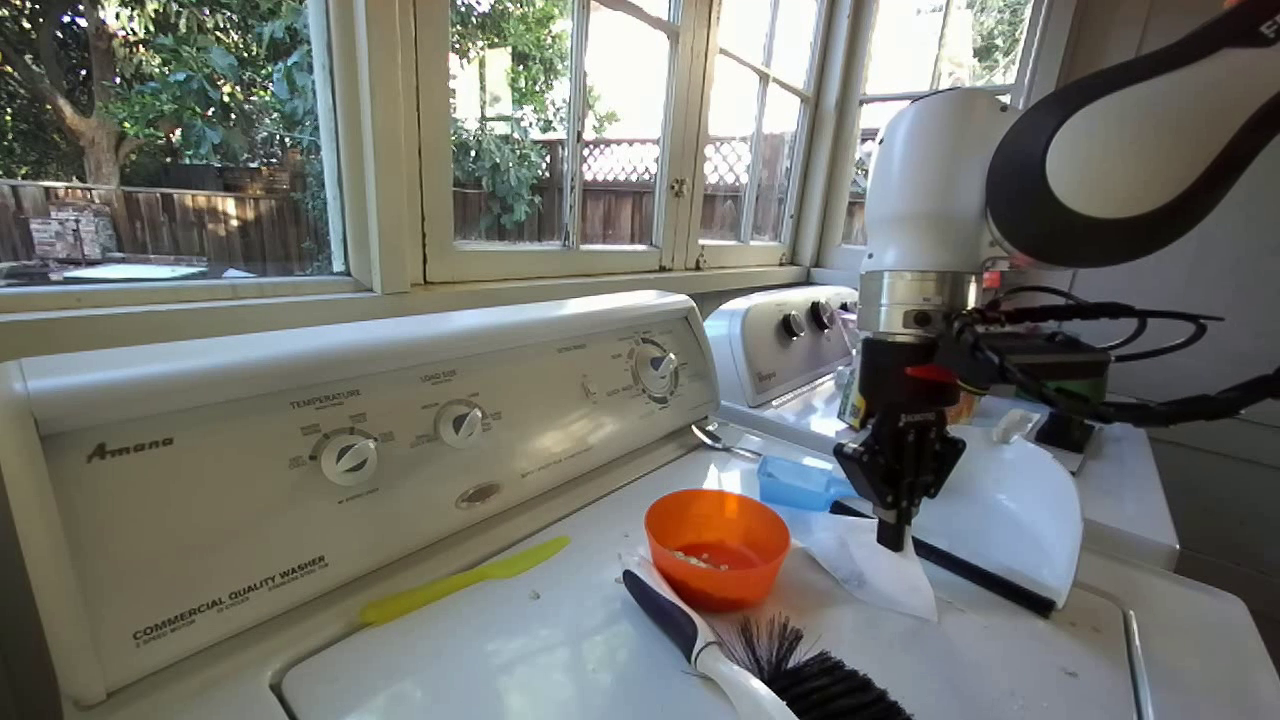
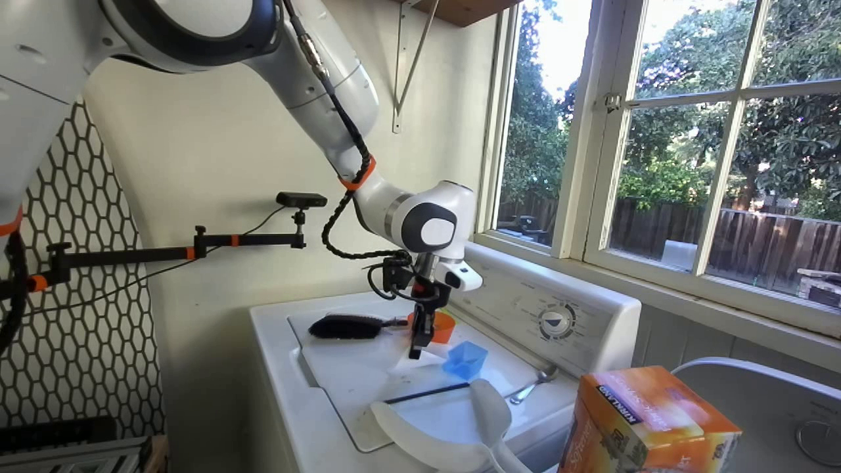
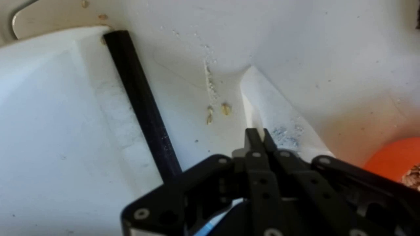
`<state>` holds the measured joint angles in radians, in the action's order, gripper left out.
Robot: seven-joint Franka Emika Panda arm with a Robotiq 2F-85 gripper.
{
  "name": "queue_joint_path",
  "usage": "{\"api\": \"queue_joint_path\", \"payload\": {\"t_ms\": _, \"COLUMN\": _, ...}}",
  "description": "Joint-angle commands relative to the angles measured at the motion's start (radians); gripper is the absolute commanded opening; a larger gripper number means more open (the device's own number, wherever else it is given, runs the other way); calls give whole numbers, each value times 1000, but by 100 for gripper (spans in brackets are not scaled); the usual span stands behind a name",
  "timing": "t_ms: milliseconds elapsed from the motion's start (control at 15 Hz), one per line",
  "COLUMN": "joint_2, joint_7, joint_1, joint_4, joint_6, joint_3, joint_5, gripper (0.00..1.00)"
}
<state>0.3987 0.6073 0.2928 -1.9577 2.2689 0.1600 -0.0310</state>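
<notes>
Item: one thin white sheet [image 1: 862, 567], paper or cloth, material not determinable. Condition: a blue-grey speckled patch shows on its face in the wrist view; whether print, stain or residue cannot be told. Pose: one edge raised and pinched, the remainder sloping down to a pointed corner. Location: over the smooth white washer lid [image 1: 460, 645], between the round orange plastic bowl [image 1: 735, 587] and the white, black-lipped dustpan [image 1: 1000, 510].
</notes>
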Motion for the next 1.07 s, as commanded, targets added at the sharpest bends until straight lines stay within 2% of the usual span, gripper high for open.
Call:
{"api": "queue_joint_path", "payload": {"t_ms": 0, "joint_2": 11, "joint_7": 27, "joint_1": 29, "joint_4": 27, "joint_6": -21, "joint_3": -22, "joint_5": 14, "gripper": 0}}
{"api": "queue_joint_path", "payload": {"t_ms": 1000, "joint_2": 78, "joint_7": 88, "joint_1": 86, "joint_4": 61, "joint_6": 99, "joint_3": -52, "joint_5": 51, "gripper": 0}}
